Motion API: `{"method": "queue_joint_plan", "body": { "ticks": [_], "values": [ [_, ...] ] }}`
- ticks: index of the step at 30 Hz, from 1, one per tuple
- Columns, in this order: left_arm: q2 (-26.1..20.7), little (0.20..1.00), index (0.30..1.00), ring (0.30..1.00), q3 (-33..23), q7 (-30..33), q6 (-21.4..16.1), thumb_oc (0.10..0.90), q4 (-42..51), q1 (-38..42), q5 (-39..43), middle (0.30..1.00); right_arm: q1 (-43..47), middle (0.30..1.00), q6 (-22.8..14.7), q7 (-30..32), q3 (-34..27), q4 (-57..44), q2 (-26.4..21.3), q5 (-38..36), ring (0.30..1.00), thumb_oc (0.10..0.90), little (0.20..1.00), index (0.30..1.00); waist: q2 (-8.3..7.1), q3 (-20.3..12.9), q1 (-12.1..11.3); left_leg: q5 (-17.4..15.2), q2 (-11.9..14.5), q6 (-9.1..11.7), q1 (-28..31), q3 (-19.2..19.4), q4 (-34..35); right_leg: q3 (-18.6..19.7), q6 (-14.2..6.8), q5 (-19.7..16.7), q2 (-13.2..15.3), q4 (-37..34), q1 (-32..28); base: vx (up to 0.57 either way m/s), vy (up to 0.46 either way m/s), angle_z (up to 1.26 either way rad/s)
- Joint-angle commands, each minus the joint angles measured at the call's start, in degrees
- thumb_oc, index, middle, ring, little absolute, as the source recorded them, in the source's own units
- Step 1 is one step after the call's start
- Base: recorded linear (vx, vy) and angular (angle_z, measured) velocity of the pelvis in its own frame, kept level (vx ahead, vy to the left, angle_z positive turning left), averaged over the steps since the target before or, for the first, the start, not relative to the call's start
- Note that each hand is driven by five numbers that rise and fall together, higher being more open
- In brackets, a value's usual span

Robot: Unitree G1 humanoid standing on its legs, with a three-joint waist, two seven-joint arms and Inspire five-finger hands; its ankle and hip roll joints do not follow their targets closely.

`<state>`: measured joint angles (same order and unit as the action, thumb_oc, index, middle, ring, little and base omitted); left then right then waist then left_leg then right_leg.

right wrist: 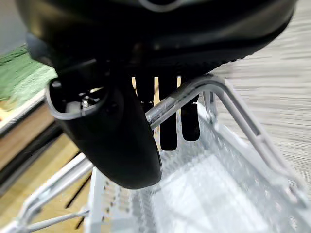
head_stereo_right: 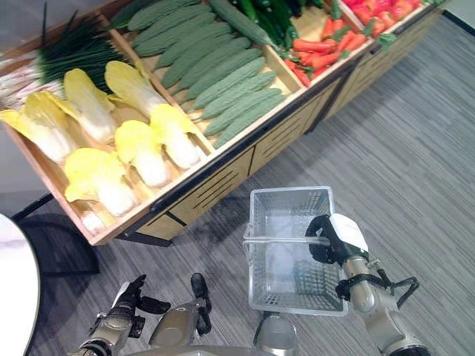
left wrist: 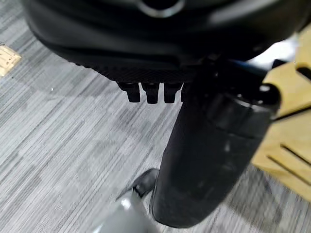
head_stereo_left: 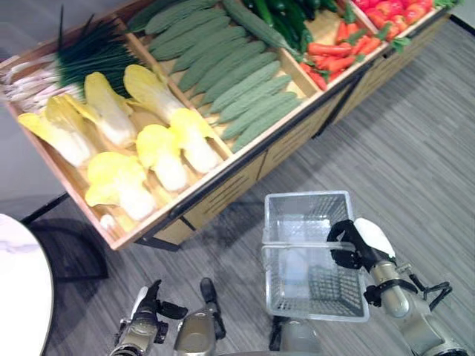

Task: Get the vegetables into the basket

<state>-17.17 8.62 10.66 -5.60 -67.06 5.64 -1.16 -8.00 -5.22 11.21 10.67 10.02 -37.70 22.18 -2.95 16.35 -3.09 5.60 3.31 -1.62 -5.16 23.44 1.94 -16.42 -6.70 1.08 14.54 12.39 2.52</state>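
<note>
A translucent plastic basket (head_stereo_left: 306, 197) hangs empty just above the grey floor in front of the wooden produce stand (head_stereo_left: 237, 184). My right hand (head_stereo_left: 362, 239) is shut on the basket's handle (right wrist: 194, 92), the bar running between thumb and curled fingers. On the stand lie yellow-white cabbages (head_stereo_left: 159, 152), bumpy green gourds (head_stereo_left: 237, 81), carrots (head_stereo_left: 334, 55), red vegetables (head_stereo_left: 390, 11), dark cucumbers (head_stereo_left: 286, 15) and chives (head_stereo_left: 89, 52). My left hand (head_stereo_left: 145, 319) hangs low at the lower left, away from the stand, fingers relaxed and holding nothing.
A white round table (head_stereo_left: 18, 297) edges in at the lower left. The stand's dark metal legs (head_stereo_left: 44, 209) reach the floor beside it. Grey striped carpet (head_stereo_left: 415, 148) stretches to the right of the stand and around the basket.
</note>
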Motion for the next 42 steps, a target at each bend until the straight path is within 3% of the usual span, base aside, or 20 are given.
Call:
{"method": "queue_joint_plan", "body": {
  "ticks": [1,4,8,11,12,14,15,23,27,28,30,32,35,39,42],
  "values": [
    [-1.88,1.0,1.0,1.0,0.06,0.3,-0.39,0.9,-2.22,-1.4,0.04,1.0,5.48,0.3,-3.95,3.63,-2.3,-6.46,-0.2,-1.18,0.3,0.4,0.3,0.3,-2.67,-2.65,0.08,-0.83,2.31,3.09,-0.1,-1.52,0.19,6.64,-4.74,-8.46,0.66,4.38,0.95,0.12,0.123,0.24],
    [-2.31,1.0,1.0,1.0,-0.21,0.46,-0.72,0.9,-1.77,-0.7,1.21,1.0,5.41,0.3,-3.81,3.46,-1.79,-4.49,0.2,-1.57,0.3,0.4,0.3,0.3,-2.03,-2.08,1.22,-1.82,2.11,3.09,1.9,-3.47,0.79,10.19,-3.68,-7.09,-2.67,3.07,5.36,0.16,0.047,0.32],
    [-2.27,1.0,1.0,1.0,-0.25,0.6,-0.95,0.9,-2.18,-0.17,1.67,1.0,5.27,0.3,-3.3,3.91,-1.4,0.3,0.89,-2.01,0.3,0.4,0.3,0.3,-2.09,-1.72,2.06,-2.6,1.97,3.63,3.34,-5.41,0.84,11.68,-3.83,-6.48,-3.37,-2.3,7.39,0.14,-0.057,0.37],
    [-2.13,1.0,1.0,1.0,-0.34,0.69,-1.24,0.9,-3.26,0.71,1.81,1.0,5.22,0.3,-2.58,4.87,-0.61,11.34,2.07,-2.94,0.3,0.4,0.3,0.3,-2.28,-1.27,3.67,-4.04,1.9,4.43,4.99,-9.0,-0.06,17.19,-4.82,-8.35,-4.16,-6.93,10.12,0.23,-0.164,0.69],
    [-2.22,1.0,1.0,1.0,-0.4,0.81,-1.46,0.9,-4.64,1.24,1.6,1.0,4.76,0.3,-2.58,5.09,-0.37,16.93,2.34,-3.41,0.3,0.4,0.3,0.3,-2.41,-1.34,4.72,-5.08,1.62,4.68,5.7,-11.62,-1.04,22.12,-5.18,-8.83,-5.31,-7.43,11.24,0.19,-0.153,0.9],
    [-2.23,1.0,1.0,1.0,-0.22,0.85,-1.51,0.9,-5.03,1.46,1.45,1.0,4.64,0.3,-2.56,4.91,-0.13,20.0,2.6,-3.81,0.3,0.4,0.3,0.3,-2.46,-1.47,4.9,-5.63,1.58,4.81,5.98,-12.94,-1.56,23.16,-5.16,-8.58,-5.8,-6.89,11.39,0.17,-0.208,0.89],
    [-2.33,1.0,1.0,1.0,-0.69,0.99,-1.66,0.9,-5.18,0.82,1.81,1.0,4.55,0.3,-2.51,4.43,0.28,26.82,3.49,-4.54,0.3,0.4,0.3,0.3,-2.62,-2.15,4.41,-5.82,2.09,5.1,6.49,-15.01,-2.1,21.98,-4.53,-7.37,-6.01,-6.51,9.64,0.15,-0.245,0.55],
    [-0.24,1.0,1.0,1.0,-2.6,2.34,-1.81,0.9,-6.52,0.69,6.43,1.0,6.85,0.3,-2.28,4.77,1.72,46.21,5.24,-6.5,0.3,0.4,0.3,0.3,-1.81,-2.93,3.01,-3.86,4.84,7.45,4.27,-18.35,-6.21,15.6,-1.63,-5.87,-7.72,-8.46,4.62,0.08,-0.228,0.42],
    [1.46,1.0,1.0,1.0,-3.15,2.55,-1.48,0.9,-6.99,1.21,8.73,1.0,6.61,0.3,-1.86,4.56,-0.39,55.79,7.5,-10.82,0.3,0.4,0.3,0.3,-1.02,-3.68,4.52,-2.2,6.96,7.87,3.35,-9.14,-5.92,10.48,-1.2,-5.25,-6.26,-9.46,2.87,-0.01,-0.078,0.81],
    [1.91,1.0,1.0,1.0,-3.49,2.57,-1.53,0.9,-7.29,1.14,9.54,1.0,6.78,0.3,-1.68,4.49,-0.42,58.34,7.82,-11.12,0.3,0.4,0.3,0.3,-0.63,-3.96,4.49,-1.97,7.1,7.93,3.51,-8.55,-5.31,9.76,-1.18,-5.0,-6.27,-9.57,2.71,0.05,-0.027,0.68],
    [2.63,1.0,1.0,1.0,-6.81,3.29,-1.82,0.9,-8.8,0.4,14.24,1.0,6.97,0.3,-1.28,4.19,-0.91,61.78,8.58,-11.99,0.3,0.4,0.3,0.3,-0.23,-4.77,4.09,-1.3,6.87,8.17,4.42,-9.0,-3.5,9.06,-1.23,-5.14,-6.5,-10.5,1.85,0.07,0.007,0.3],
    [3.71,1.0,1.0,1.0,-14.48,7.4,-4.61,0.9,-8.34,0.44,26.97,1.0,6.73,0.3,-0.58,4.4,-1.78,64.49,10.02,-12.63,0.3,0.4,0.3,0.3,-0.01,-5.76,3.89,-1.15,6.74,8.14,6.11,-8.69,-0.91,8.71,-1.66,-5.36,-6.46,-11.51,0.81,0.05,0.045,0.3],
    [2.45,1.0,1.0,1.0,-21.74,11.53,-5.84,0.9,-9.8,1.27,32.25,1.0,7.1,0.3,0.13,4.82,-2.16,66.59,11.53,-12.69,0.3,0.4,0.3,0.3,-0.22,-6.67,3.7,-0.67,6.4,8.3,7.46,-8.43,1.48,8.88,-1.96,-5.98,-6.18,-12.52,0.57,0.02,0.063,0.05],
    [-1.29,1.0,1.0,1.0,-28.82,19.15,-7.94,0.9,-10.18,2.23,34.29,1.0,6.8,0.3,0.51,5.38,-2.22,67.8,12.42,-12.45,0.3,0.4,0.3,0.3,-0.63,-7.31,3.75,-1.05,6.14,8.48,8.71,-7.99,2.7,9.09,-2.54,-6.53,-5.79,-13.17,0.27,0.01,0.053,-0.01],
    [-4.57,1.0,1.0,1.0,-30.47,24.47,-9.31,0.9,-6.69,3.1,31.68,1.0,6.32,0.3,0.43,5.77,-1.81,67.88,12.74,-12.3,0.3,0.4,0.3,0.3,-0.89,-7.74,3.81,-1.31,5.95,8.67,9.25,-7.71,3.05,9.15,-2.83,-6.9,-5.6,-13.42,0.09,-0.01,0.044,-0.02]
  ]
}}
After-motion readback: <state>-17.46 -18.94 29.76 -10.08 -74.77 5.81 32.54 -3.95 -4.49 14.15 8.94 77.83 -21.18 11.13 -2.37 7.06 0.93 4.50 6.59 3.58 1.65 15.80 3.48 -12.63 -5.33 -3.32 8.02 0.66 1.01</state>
